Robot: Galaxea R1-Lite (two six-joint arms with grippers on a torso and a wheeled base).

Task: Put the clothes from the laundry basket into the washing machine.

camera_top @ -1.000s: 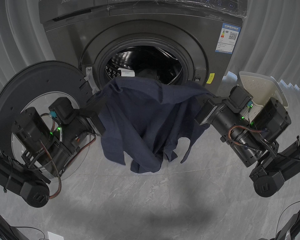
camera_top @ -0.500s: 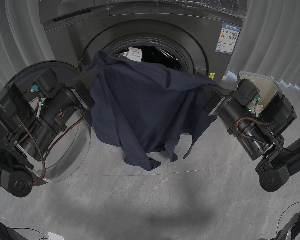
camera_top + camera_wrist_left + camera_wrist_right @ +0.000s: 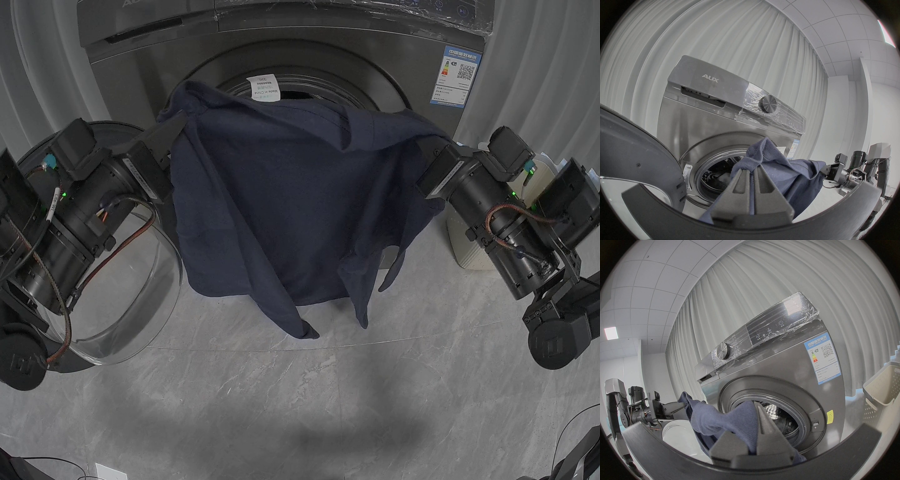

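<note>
**A:** what's on the left side?

**B:** The washer door (image 3: 125,294) is swung open. The left gripper (image 3: 178,122) is clamped onto one shoulder of a dark navy shirt (image 3: 294,200).

**A:** and the shirt?

**B:** It's stretched wide like a curtain across the washing machine (image 3: 281,50) opening, with a white neck tag (image 3: 264,87) up top and the hem hanging uneven. The right gripper (image 3: 431,140) pinches the other shoulder. The laundry basket (image 3: 465,250) sits right of the machine.

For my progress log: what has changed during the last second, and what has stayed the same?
The left gripper and right gripper rose, lifting the shirt from the lower edge of the washer opening until it covers nearly all of it. Both stay shut on the shirt. Washer, door and basket kept their places.
</note>
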